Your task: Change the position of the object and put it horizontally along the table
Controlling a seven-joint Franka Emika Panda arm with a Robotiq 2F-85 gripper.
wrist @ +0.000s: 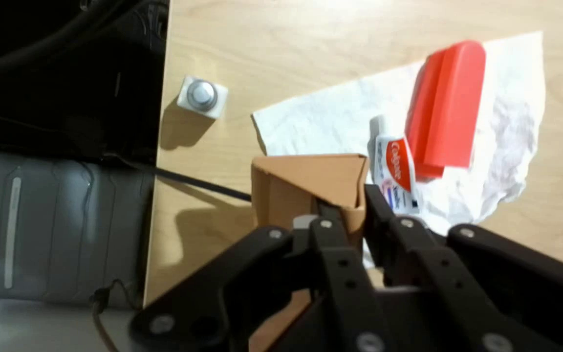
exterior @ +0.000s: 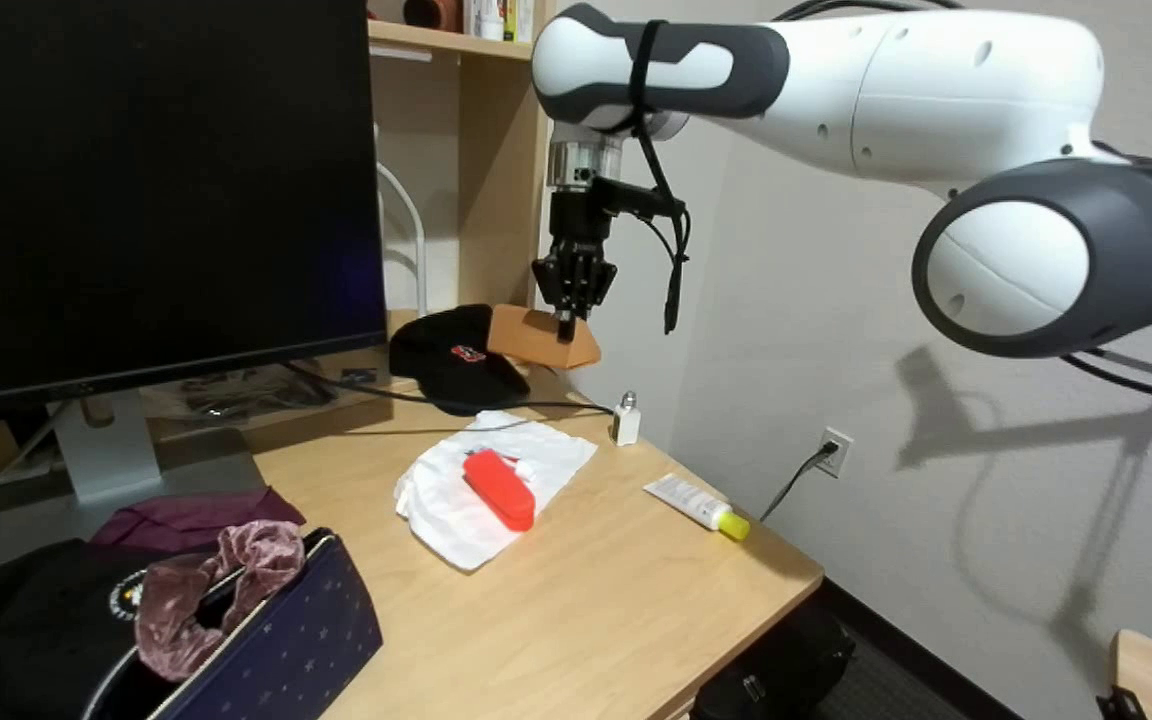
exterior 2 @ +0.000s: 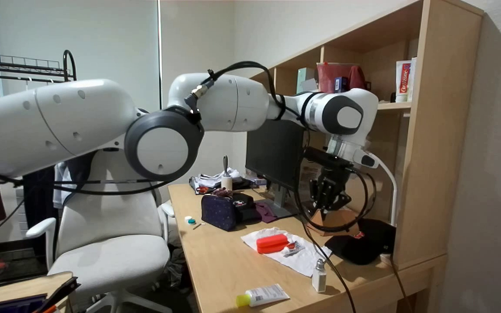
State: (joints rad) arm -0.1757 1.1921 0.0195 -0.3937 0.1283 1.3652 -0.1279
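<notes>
Since the box [exterior: 529, 337] looks like thin card, it should be light, stiffish but easily dented; the hand [wrist: 351, 208] grips it by one wall [wrist: 361, 183], a fair hold if gentle, apparently above the surface [exterior: 576, 610], near the cap [exterior: 441, 345].

Robot arm [exterior: 966, 100]: smooth, white, rounded segments dotted with small grey recesses [exterior: 983, 53] | joints [exterior: 1051, 258]: dark grey with round white caps [exterior 2: 162, 147] | wrist collar [exterior: 572, 161]: silvery metal | cables [exterior 2: 250, 64]: thick, black, fastened with black ties [exterior: 647, 60] | gripper [wrist: 352, 199]: black, angular linkages [wrist: 511, 266], slim fingers [wrist: 380, 210], round silvery screw heads [wrist: 369, 342]
</notes>
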